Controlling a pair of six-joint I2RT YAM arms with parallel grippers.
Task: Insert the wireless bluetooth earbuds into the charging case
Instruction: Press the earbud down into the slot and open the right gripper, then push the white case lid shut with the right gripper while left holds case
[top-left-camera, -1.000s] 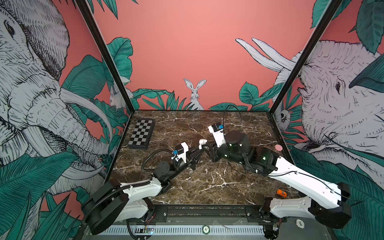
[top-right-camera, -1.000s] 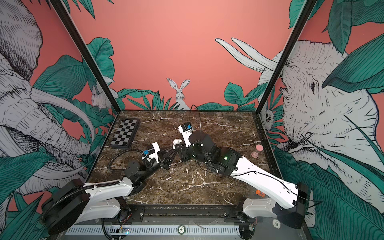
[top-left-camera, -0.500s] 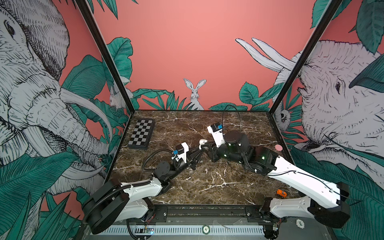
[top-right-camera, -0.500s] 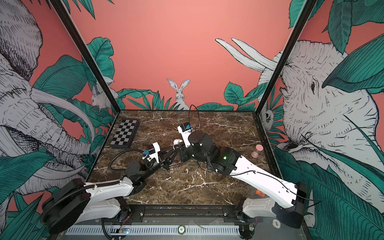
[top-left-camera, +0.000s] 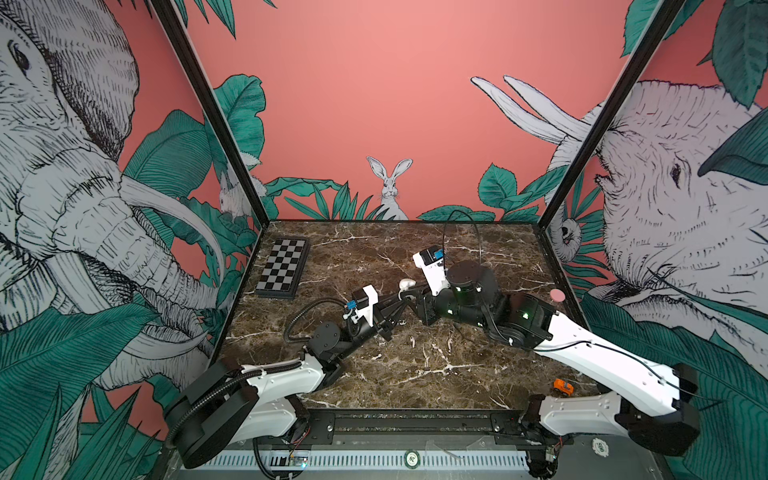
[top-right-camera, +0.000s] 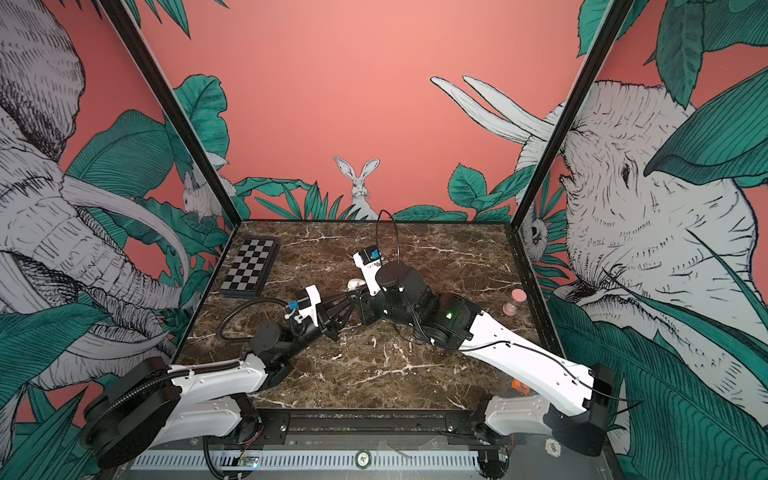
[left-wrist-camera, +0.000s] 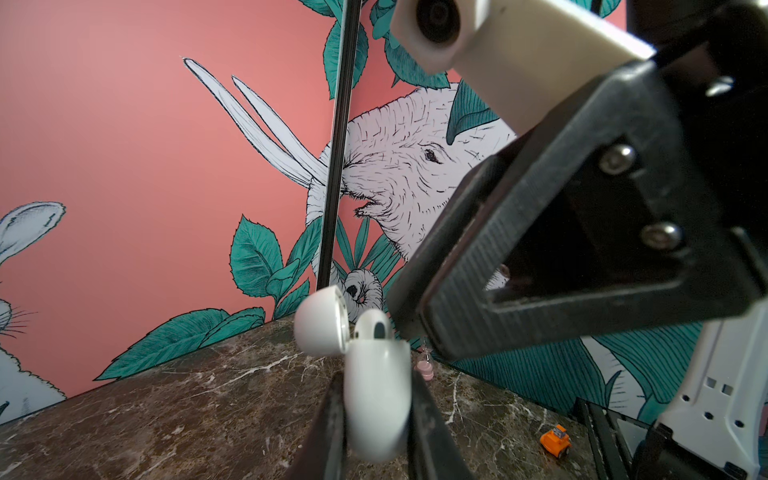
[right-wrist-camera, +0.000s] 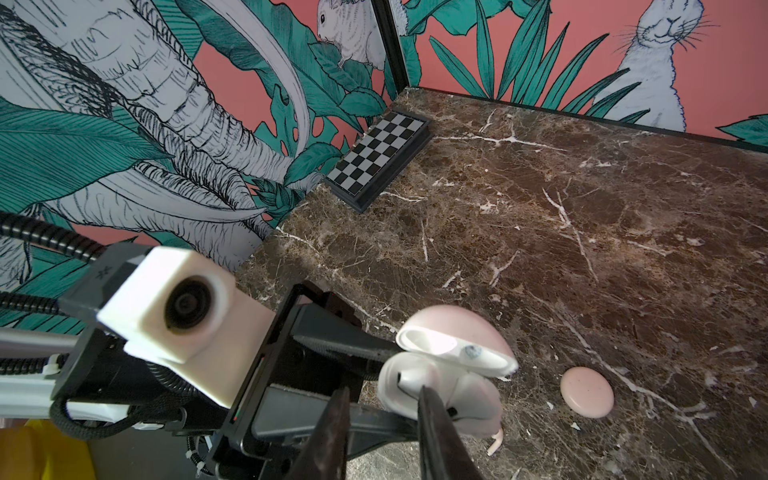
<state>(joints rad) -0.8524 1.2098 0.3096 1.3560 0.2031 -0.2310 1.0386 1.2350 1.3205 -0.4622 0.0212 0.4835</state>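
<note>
My left gripper (left-wrist-camera: 376, 374) is shut on the white charging case (left-wrist-camera: 376, 399) and holds it upright above the marble, with its lid (left-wrist-camera: 320, 320) flipped open. One whitish earbud (left-wrist-camera: 372, 328) sits in the case with its bulb sticking out. My right gripper (right-wrist-camera: 383, 390) meets the case from the opposite side. Its jaws are apart with nothing between them, and one fingertip (right-wrist-camera: 424, 392) touches the earbud (right-wrist-camera: 411, 376) at the case mouth. In both top views the two grippers meet mid-table at the case (top-left-camera: 406, 284) (top-right-camera: 355, 284).
A pink round puck (right-wrist-camera: 587, 392) lies on the marble close beyond the case, and a small pale curved piece (right-wrist-camera: 496, 446) lies under it. A chessboard (top-left-camera: 284, 268) sits back left. Pink items (top-right-camera: 519, 295) stand by the right wall, and an orange toy car (top-left-camera: 562, 387) lies front right.
</note>
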